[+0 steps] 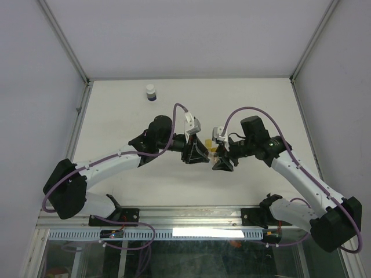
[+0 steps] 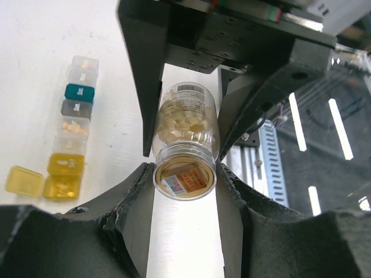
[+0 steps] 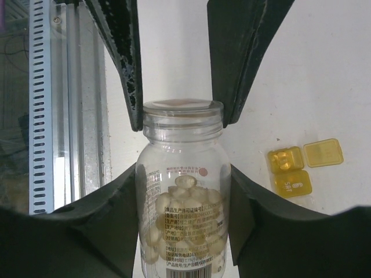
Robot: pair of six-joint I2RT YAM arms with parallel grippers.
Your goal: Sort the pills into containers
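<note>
Clear plastic, ribbed at the neck, forms the pill bottle (image 3: 182, 174) that both arms hold between them. Its base runs off the bottom edge of the right wrist view, and from overhead it is almost wholly buried under the two black gripper heads at frame centre. Whether the mouth is sealed or open is hard to make out; a pale brownish disc shows at the rim. Pale cream rounded pills (image 3: 184, 223) are heaped inside, partly veiled by printed label text.

The right gripper (image 3: 184, 185) has its matt black fingers clamped on the bottle's body, while the left gripper (image 2: 184, 176) has its fingers pressed to either side of the neck rim.

The containers (image 2: 72, 116), a strip of small translucent cubes, lie flat on the table at the left of the left wrist view. They run clear at the top, then teal, grey, clear with something pale inside, and yellow at the bottom end, where a yellow lid (image 2: 23, 179) lies flipped open beside it. In the right wrist view only the yellow end shows, at mid right.

The table (image 1: 116, 116) is smooth matt white, walled by plain pale panels in aluminium framing. A small white-capped bottle (image 1: 151, 92) stands toward its upper left in the overhead view
</note>
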